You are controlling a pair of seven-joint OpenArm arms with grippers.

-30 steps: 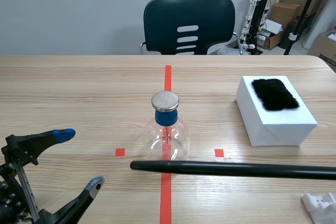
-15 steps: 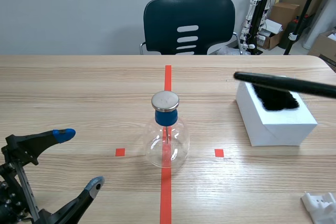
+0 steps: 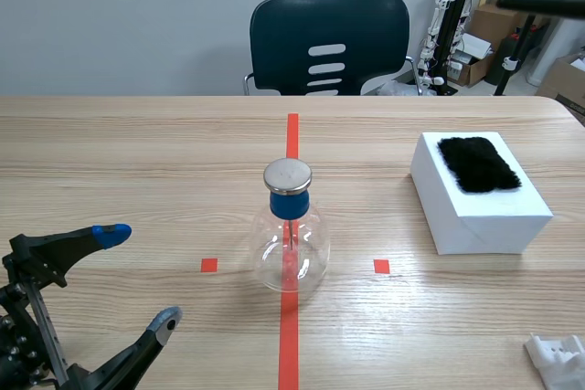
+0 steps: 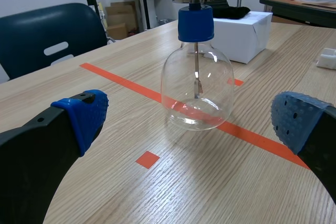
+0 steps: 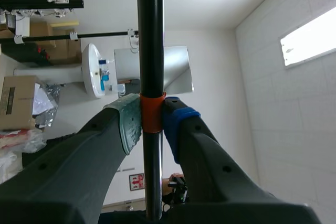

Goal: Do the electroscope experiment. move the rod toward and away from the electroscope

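Note:
The electroscope (image 3: 289,229) is a clear glass flask with a blue cap and a round metal plate, standing on the red tape line at the table's middle; it also shows ahead of my left gripper (image 4: 191,121). My left gripper (image 3: 142,279) rests open at the near left, nothing between its fingers. The black rod (image 5: 150,51) with an orange band is pressed between the pads of my right gripper (image 5: 151,124), which points roughly level across the room. In the scene view only the rod's tip (image 3: 539,4) shows, high at the far right, well away from the electroscope.
A white box (image 3: 478,193) with a black fur cloth (image 3: 477,163) on top stands right of the electroscope. A white crumpled object (image 3: 558,360) lies at the near right corner. A dark chair (image 3: 329,43) stands behind the table's far edge.
The rod has swung up and to the right: from low in front of the electroscope, past the white box, to high at the far right. The left arm has kept still.

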